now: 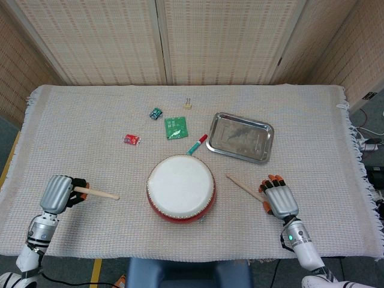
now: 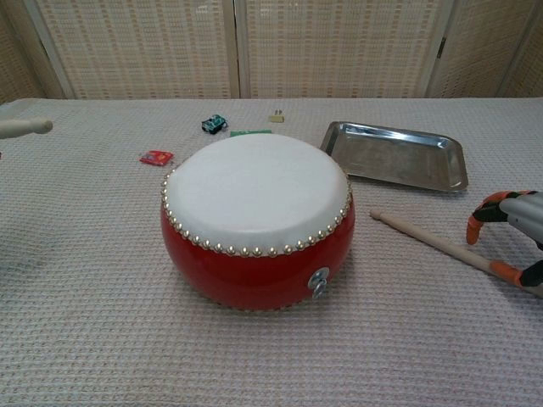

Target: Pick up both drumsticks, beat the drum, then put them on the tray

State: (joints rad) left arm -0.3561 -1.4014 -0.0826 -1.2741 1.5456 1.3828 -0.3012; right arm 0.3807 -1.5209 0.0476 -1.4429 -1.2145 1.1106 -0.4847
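The red drum (image 1: 180, 187) (image 2: 257, 216) with its white skin stands at the front middle of the cloth. My left hand (image 1: 59, 193) grips one wooden drumstick (image 1: 98, 193) left of the drum; in the chest view only that drumstick's tip (image 2: 23, 127) shows at the left edge. Right of the drum, my right hand (image 1: 281, 200) (image 2: 512, 236) is partly open at the handle end of the other drumstick (image 1: 243, 185) (image 2: 424, 241), whose tip points toward the drum. The steel tray (image 1: 240, 137) (image 2: 394, 157) lies behind the right hand with nothing in it.
Behind the drum lie a red and teal marker (image 1: 197, 144), a green packet (image 1: 175, 126), a small red packet (image 1: 131, 140), a teal toy (image 1: 156, 113) and a binder clip (image 1: 188, 104). A woven screen closes the back.
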